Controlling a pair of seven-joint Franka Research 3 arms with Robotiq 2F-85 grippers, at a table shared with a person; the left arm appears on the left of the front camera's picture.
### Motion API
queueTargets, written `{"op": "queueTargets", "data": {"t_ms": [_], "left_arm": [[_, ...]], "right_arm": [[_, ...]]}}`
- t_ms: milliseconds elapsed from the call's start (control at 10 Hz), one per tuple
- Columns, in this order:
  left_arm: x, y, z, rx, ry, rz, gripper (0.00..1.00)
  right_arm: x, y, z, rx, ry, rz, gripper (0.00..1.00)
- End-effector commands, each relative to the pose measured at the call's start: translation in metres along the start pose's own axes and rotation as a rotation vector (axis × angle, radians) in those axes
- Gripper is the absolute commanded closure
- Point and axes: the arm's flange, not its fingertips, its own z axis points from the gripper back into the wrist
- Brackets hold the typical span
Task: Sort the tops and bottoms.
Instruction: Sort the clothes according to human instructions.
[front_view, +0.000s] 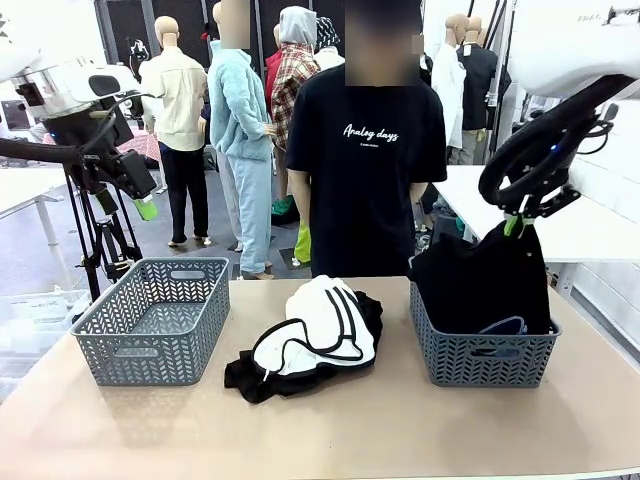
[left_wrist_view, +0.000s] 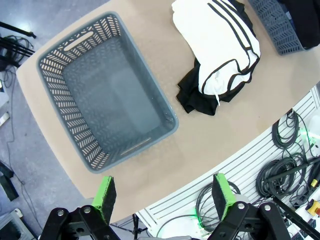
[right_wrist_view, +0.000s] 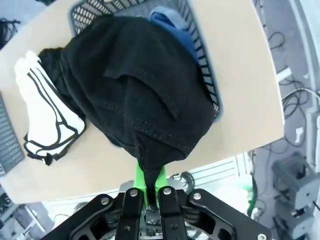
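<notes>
Pinching soft, limp black garment (right_wrist_view: 140, 90) by a bunched fold in right end effector (right_wrist_view: 150, 176), holding left end effector (left_wrist_view: 163, 195) open.

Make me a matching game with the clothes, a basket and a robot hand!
Things:
1. left basket
2. black garment
3. white garment
4. left gripper

States:
A. open, holding nothing
B. hanging from the right gripper
C. nothing inside
D. lying in a heap on the table

Pairs: 1-C, 2-B, 3-D, 4-A
</notes>
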Motion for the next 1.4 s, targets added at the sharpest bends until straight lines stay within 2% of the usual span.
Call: {"op": "queueTargets", "data": {"t_ms": [0,100,300,500,800,1100,1300], "left_arm": [[-0.002,0.001,0.000,-0.006,-0.014,0.004,0.00],[-0.002,0.001,0.000,-0.006,-0.014,0.004,0.00],[-0.002,0.001,0.000,-0.006,-0.014,0.004,0.00],[-0.002,0.001,0.000,-0.006,-0.014,0.004,0.00],[-0.002,0.001,0.000,-0.006,-0.014,0.004,0.00],[-0.002,0.001,0.000,-0.006,-0.014,0.004,0.00],[-0.002,0.001,0.000,-0.006,-0.014,0.004,0.00]], "right_arm": [[-0.001,0.002,0.000,-0.017,-0.007,0.004,1.00],[0.000,0.000,0.000,0.000,0.000,0.000,1.00],[0.027,0.027,-0.048,0.032,0.085,0.075,1.00],[0.031,0.051,-0.092,0.023,0.128,0.138,1.00],[0.034,0.066,-0.136,-0.013,0.201,0.177,1.00],[0.030,0.069,-0.174,-0.146,0.268,0.178,1.00],[0.028,0.073,-0.195,-0.155,0.322,0.186,1.00]]}}
